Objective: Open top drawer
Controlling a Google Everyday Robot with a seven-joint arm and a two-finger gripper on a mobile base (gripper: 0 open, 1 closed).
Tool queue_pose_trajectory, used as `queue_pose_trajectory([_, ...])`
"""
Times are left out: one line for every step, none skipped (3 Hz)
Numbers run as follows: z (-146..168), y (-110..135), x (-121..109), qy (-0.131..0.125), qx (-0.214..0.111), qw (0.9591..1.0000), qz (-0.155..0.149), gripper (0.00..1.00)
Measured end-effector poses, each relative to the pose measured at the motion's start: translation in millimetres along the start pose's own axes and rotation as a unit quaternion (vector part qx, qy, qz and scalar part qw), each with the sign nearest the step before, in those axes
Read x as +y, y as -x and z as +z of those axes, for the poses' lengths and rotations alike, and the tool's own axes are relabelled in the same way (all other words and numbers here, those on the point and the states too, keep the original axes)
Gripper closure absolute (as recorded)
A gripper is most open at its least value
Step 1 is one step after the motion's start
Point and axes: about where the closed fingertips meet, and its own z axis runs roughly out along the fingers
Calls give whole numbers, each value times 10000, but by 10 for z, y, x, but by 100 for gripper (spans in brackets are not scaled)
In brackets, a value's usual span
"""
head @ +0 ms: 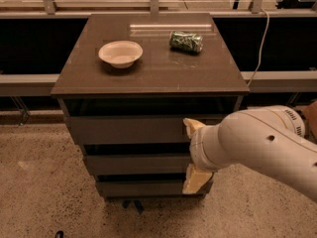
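Note:
The top drawer (pixel 126 129) is the wide dark grey-brown front just under the cabinet's top, with a dark gap above it. It sits pushed in, in line with the fronts below. My gripper (pixel 192 153) is in front of the right part of the cabinet, at the end of the white arm reaching in from the right. Its cream fingers (pixel 191 126) stand wide apart, one above the other. The upper one is at the top drawer's front, right of centre. The lower one is down at the bottom drawer. Nothing is between them. I cannot tell whether the upper finger touches the front.
A white bowl (pixel 120 53) and a crushed green can (pixel 185 41) lie on the cabinet top (pixel 148 78). Two shorter drawer fronts, middle (pixel 131 163) and bottom (pixel 136 187), sit below. A railing and a dark recess run behind. The floor is speckled.

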Motion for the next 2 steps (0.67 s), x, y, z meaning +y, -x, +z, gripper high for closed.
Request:
queue_pose_trajectory([331, 60, -230, -234, -451, 9987, -96, 0])
queue_pose_trajectory([706, 196, -426, -170, -938, 9952, -231, 0])
